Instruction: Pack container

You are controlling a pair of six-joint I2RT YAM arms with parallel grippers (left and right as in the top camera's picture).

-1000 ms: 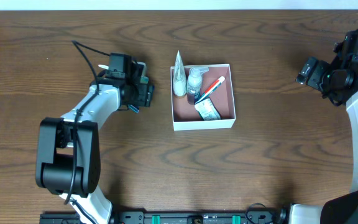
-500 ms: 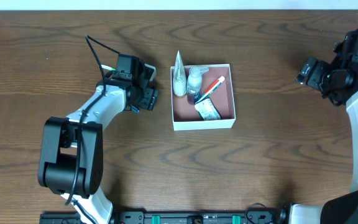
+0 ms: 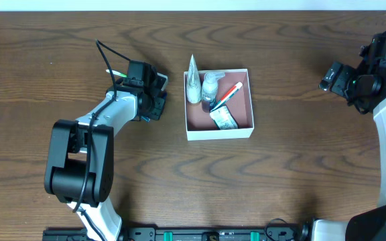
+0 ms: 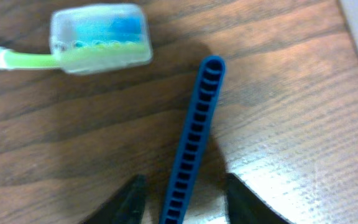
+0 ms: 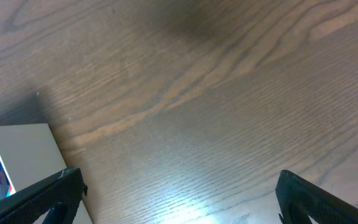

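Robot lab bench.
Wood-grain table (image 3: 293, 174) beneath the left gripper (image 3: 158, 100) and right gripper (image 3: 327, 77); white-and-black arms (image 3: 106, 120) rise by a black rail (image 3: 213, 234).

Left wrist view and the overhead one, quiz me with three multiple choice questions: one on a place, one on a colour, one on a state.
1. Where is the blue ridged stick?
A. on the table, outside the container
B. inside the container
C. on a plate

2. What colour is the handle of the capped toothbrush?
A. red
B. green
C. black

3. How is the right gripper?
A. shut on the container
B. shut on nothing
C. open, holding nothing

Answers:
1 A, it lies on the table between the left gripper's fingers.
2 B, lime green shows beside its cap.
3 C, its fingers stand wide apart over the table.
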